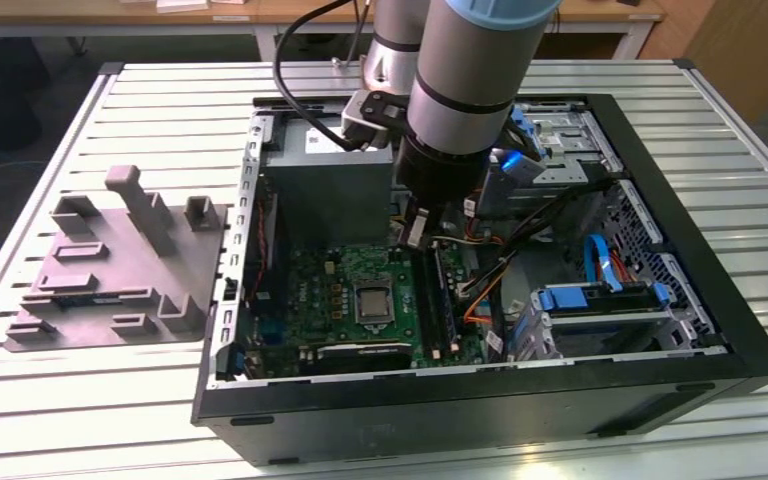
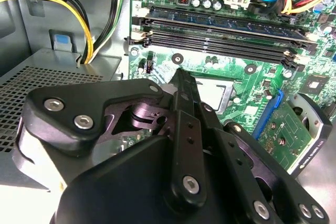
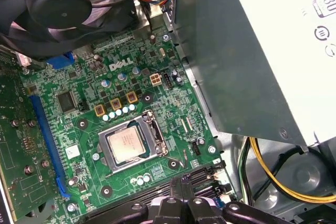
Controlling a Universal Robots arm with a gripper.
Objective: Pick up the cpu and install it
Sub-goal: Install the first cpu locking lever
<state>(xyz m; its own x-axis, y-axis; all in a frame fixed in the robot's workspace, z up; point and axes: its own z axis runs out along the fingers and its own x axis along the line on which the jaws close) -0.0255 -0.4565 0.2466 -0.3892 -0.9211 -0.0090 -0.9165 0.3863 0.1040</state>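
Exterior view, from its left to its right: grey moulded holder [image 1: 117, 265] with upright posts resting on the slatted tabletop [image 1: 77, 400]; open computer case [image 1: 491, 390] lying on its side, the green circuit board [image 1: 344, 300] exposed inside; the arm [image 1: 471, 90] reaching down into the case, its gripper [image 1: 416, 228] hanging above the board. The cpu [image 3: 126, 145] sits in the metal-framed socket [image 3: 152, 140] in the first wrist view, pale top facing up. In the second wrist view the jaws appear drawn together, holding nothing
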